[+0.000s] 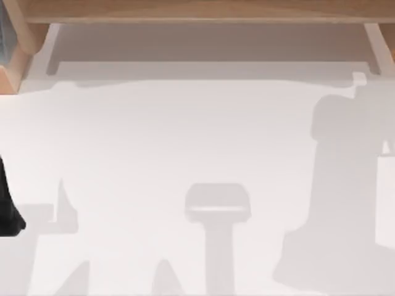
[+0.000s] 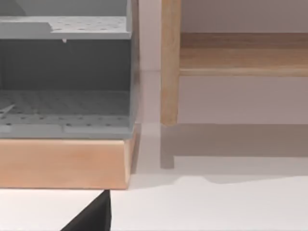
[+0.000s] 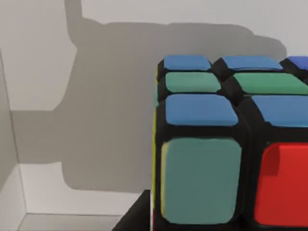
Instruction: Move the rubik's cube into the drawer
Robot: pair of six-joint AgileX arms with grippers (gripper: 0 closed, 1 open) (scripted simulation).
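Observation:
The rubik's cube [image 3: 226, 159] looms close in the right wrist view, showing blue, green and red squares on a black grid. It hangs above a white floor that meets pale walls, and casts a shadow there. One black finger [image 3: 139, 219] of my right gripper lies against the cube's side, and the gripper is shut on it. In the top view the bare white table lies below a wooden frame [image 1: 203, 11] at the table's far edge. My left arm [image 1: 7, 209] is parked at the table's left edge.
A grey perforated shelf unit [image 2: 67, 77] on a wooden base [image 2: 62, 163] stands at the far left, beside a wooden leg [image 2: 169, 62]. A black part of my left gripper [image 2: 91, 216] shows there. A white block [image 1: 386, 197] sits at the right edge.

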